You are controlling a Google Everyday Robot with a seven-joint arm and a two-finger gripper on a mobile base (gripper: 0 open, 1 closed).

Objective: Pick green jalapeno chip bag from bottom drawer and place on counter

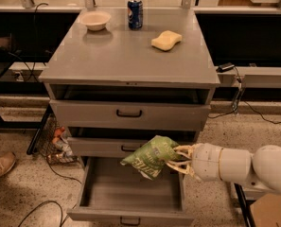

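The bench (pixel 121 56) is a grey cabinet whose flat top carries a bowl (pixel 95 20), a can (pixel 135 13) and a sponge (pixel 166 40) towards the back, with bare surface nearer the front. Its bottom drawer (pixel 130 215) stands pulled out and shows nothing inside.

The chip bag (pixel 149 157) hangs in the air above that open drawer, in front of the middle drawer's face and well below the bench top. It looks light, soft and crinkly. The film is probably slick and the chips inside would crush easily, so a light pinch on an edge or a gathered fold suits it better than a squeeze across the belly.

The hand (pixel 174 157) comes in from the right and pinches the bag's right end between its pale fingers (pixel 180 149). The rest of the bag juts out to the left, unsupported.
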